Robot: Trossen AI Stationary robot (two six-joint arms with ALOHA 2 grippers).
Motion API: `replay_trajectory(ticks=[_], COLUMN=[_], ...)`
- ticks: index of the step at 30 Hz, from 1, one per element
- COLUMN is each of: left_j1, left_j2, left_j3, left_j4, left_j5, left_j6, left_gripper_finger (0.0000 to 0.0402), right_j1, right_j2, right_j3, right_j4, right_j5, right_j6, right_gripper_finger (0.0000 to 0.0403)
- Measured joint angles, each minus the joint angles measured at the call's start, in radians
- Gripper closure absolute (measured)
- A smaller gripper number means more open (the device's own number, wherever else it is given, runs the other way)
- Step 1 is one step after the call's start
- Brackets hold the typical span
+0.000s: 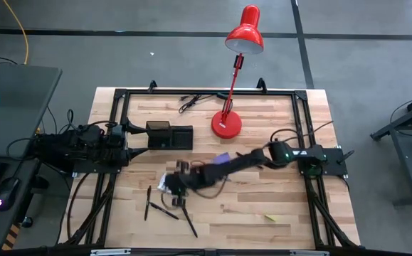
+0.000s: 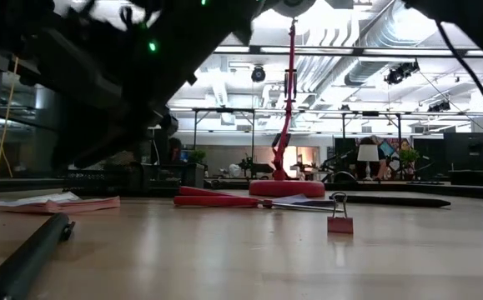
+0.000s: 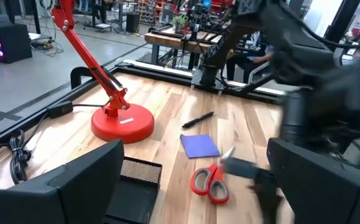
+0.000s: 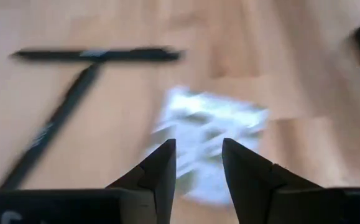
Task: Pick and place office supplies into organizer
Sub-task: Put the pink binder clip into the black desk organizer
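My right gripper (image 4: 198, 165) is partly open and reaches across the table to hover over the white-grey patterned packet (image 4: 211, 130), its fingers on either side of the packet's middle. In the high view the right gripper (image 1: 173, 183) is at the packet (image 1: 164, 183). Two black pens (image 4: 99, 55) lie beside the packet. My left gripper (image 3: 192, 205) waits open beside the black organizer (image 3: 136, 180), also seen as the organizer (image 1: 168, 135). The red-handled scissors (image 3: 209, 182) and the purple pad (image 3: 199, 145) lie flat on the table.
A red lamp stands on its round base (image 1: 226, 124) right of the organizer. Black pens (image 1: 164, 210) lie scattered toward the near edge. There is a small binder clip (image 2: 339, 218) and a yellow scrap (image 1: 270, 217) toward the near edge, and a black cable (image 1: 191, 103) at the far edge.
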Motion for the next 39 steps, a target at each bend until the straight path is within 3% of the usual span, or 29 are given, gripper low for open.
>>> replay_trajectory(ticks=[6, 12, 21, 28, 31, 33, 37, 39], left_j1=[0.000, 0.000, 0.000, 0.000, 0.000, 0.000, 0.000, 0.000], left_j2=[0.000, 0.000, 0.001, 0.001, 0.001, 0.001, 0.001, 0.001], left_j3=[0.000, 0.000, 0.000, 0.000, 0.000, 0.000, 0.000, 0.000], left_j4=[-0.007, -0.002, 0.017, 0.017, 0.013, 0.008, 0.008, 0.008], left_j5=[0.000, -0.003, -0.005, -0.005, -0.005, -0.005, -0.004, -0.004], left_j6=[-0.003, -0.002, 0.000, 0.000, 0.000, -0.001, -0.003, -0.003], left_gripper_finger=[0.0021, 0.0021, 0.0021, 0.0021, 0.0021, 0.0021, 0.0021, 0.0021], right_j1=[0.079, 0.151, 0.182, 0.191, 0.185, 0.177, 0.165, 0.164], right_j2=[-0.002, -0.013, -0.050, -0.126, -0.132, -0.130, -0.139, -0.161], right_j3=[-0.016, -0.016, -0.016, -0.016, -0.015, -0.016, -0.056, -0.105], right_j4=[-0.071, -0.141, 0.062, 0.128, 0.085, 0.077, 0.170, 0.226], right_j5=[0.126, 0.173, 0.139, 0.495, 0.595, 0.500, 0.205, 0.186], right_j6=[0.062, 0.110, -0.144, -0.357, -0.204, -0.189, -0.181, -0.202], right_gripper_finger=[0.0281, 0.0281, 0.0281, 0.0281, 0.0281, 0.0281, 0.0281, 0.0281])
